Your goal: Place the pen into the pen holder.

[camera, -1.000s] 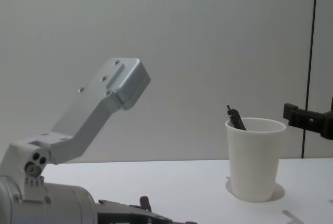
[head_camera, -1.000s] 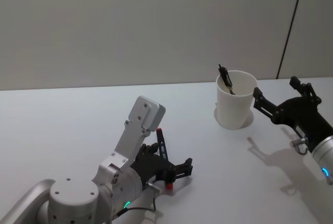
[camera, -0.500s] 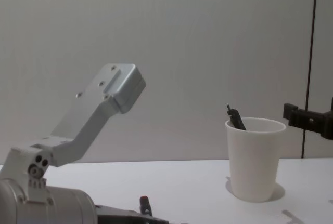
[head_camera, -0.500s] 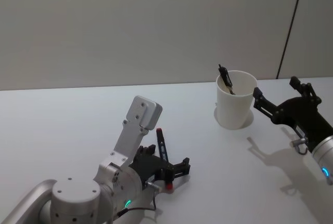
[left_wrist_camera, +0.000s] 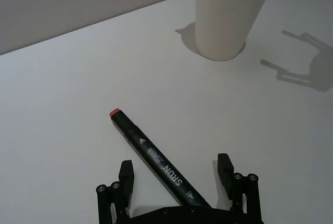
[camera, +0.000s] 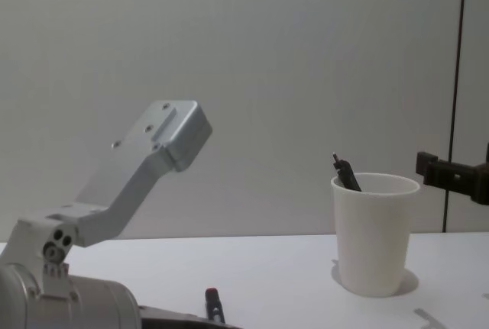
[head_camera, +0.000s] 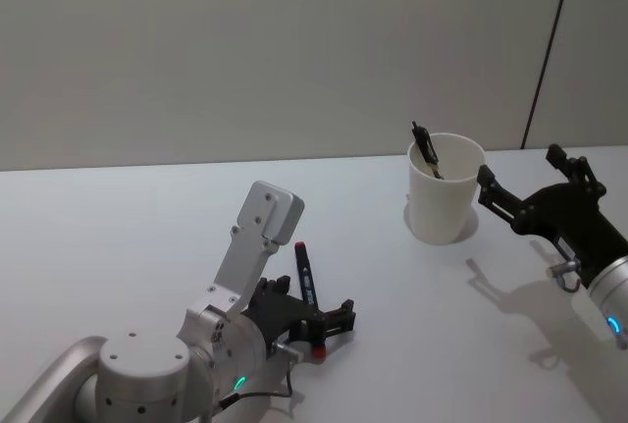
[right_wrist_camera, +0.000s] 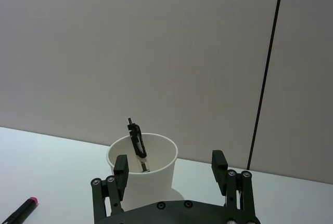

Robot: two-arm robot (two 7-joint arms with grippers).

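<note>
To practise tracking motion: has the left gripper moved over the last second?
Yes. The left gripper has slipped slightly back toward the robot, along the unmoved pen.

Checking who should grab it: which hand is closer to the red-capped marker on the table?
Left. The left hand is open with fingers either side of the marker; the right hand is open beside the pen holder.

Blk/red pen (left_wrist_camera: 156,159); wht holder (left_wrist_camera: 229,16)

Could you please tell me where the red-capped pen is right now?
In the head view the pen lies flat on the table inside the open left claw, well left of the pen holder.
</note>
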